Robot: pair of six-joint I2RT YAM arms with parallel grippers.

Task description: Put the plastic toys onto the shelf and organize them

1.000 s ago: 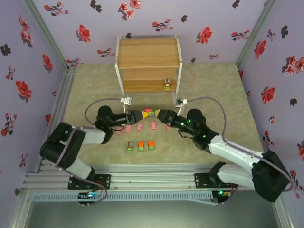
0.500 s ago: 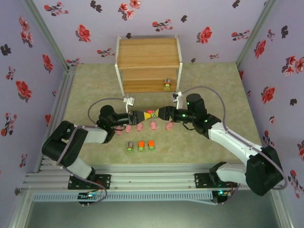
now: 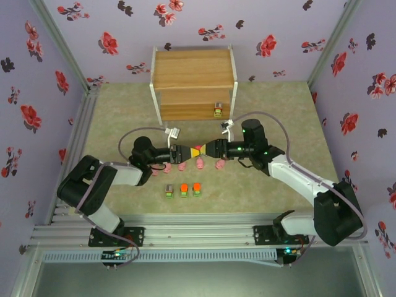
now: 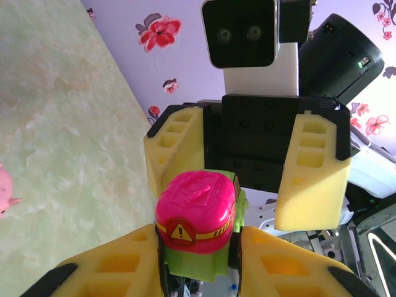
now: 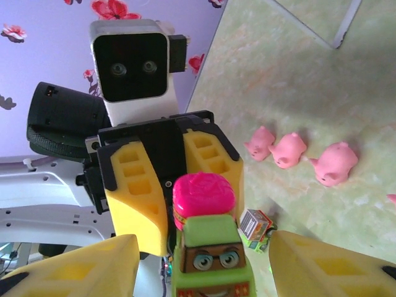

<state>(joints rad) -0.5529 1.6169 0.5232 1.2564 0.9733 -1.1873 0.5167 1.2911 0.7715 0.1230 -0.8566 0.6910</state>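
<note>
From the overhead camera I see both arms meeting nose to nose over the middle of the tabletop (image 3: 278,111), on the near side of the shelf (image 3: 194,68). My left fingers (image 4: 105,272) are clamped tight on the green base of a pink-topped block (image 4: 197,213), which is held up off the surface between the two arms. My right fingers (image 5: 68,269) stand apart on either side of that same block, with a gap showing on both sides (so they have hold of nothing). Just on the near side of the two wrists, a row of pink pigs (image 3: 200,163) lies on the tabletop. Nearer the bases, three small blocks (image 3: 184,189) sit side by side — two with orange tops, one greyish. One more block (image 3: 218,110) stands on the lower board of the shelf, at its right end.
</note>
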